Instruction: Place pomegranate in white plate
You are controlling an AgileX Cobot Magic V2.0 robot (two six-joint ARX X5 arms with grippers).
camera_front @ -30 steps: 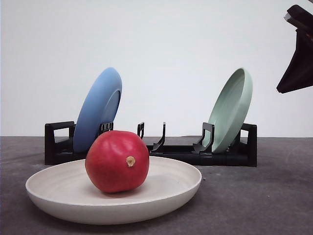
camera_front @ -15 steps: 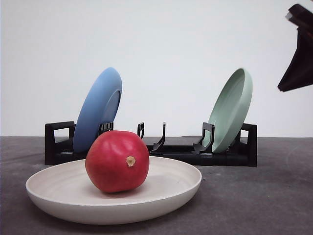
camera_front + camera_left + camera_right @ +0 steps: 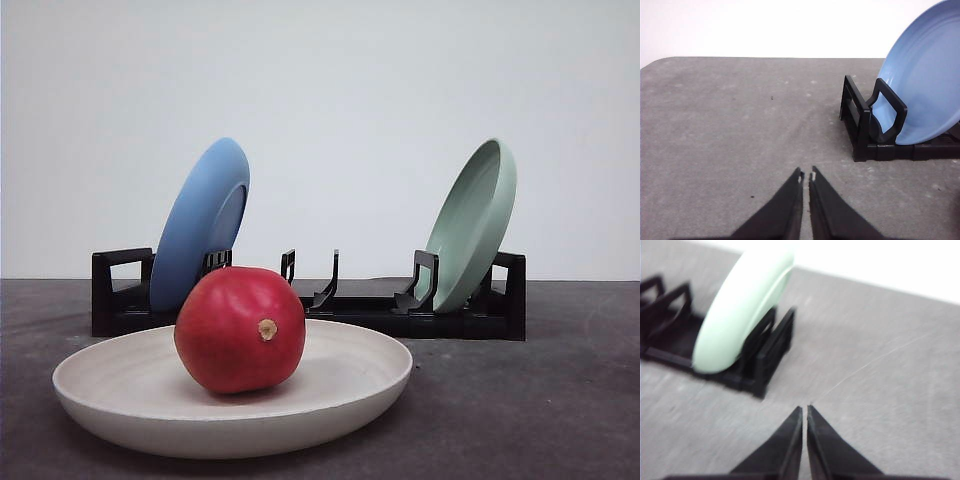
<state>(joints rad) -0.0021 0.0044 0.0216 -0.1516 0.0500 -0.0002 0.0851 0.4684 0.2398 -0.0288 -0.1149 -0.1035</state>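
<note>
Near the front of the grey table point(image 3: 560, 400), in the front view, the white plate point(image 3: 150, 420) lies flat, and the pomegranate point(image 3: 240, 329) rests in it, about at the plate's middle. The fruit is roundish with no clear long axis; its small tan stem nub faces the camera and slightly to the right, roughly level. Behind the plate stands a black rack point(image 3: 470, 315) running left to right. A blue plate point(image 3: 200, 225) leans on edge in its left end, tilted to the right, and a pale green plate point(image 3: 472, 225) leans on edge in its right end, its hollow side facing left.

From the left wrist view, the left gripper point(image 3: 806, 178) is held low over bare table, pointing forward and slightly down, its two black fingers brought together with only a thin slit between the tips and nothing between them. The left end of the rack and the blue plate sit ahead of it and off to one side, well apart from the fingertips.

From the right wrist view, which is blurred, the right gripper point(image 3: 804, 411) is likewise pressed together and holds nothing, over bare table. The pale green plate and its end of the rack lie ahead, clear of the fingers.
</note>
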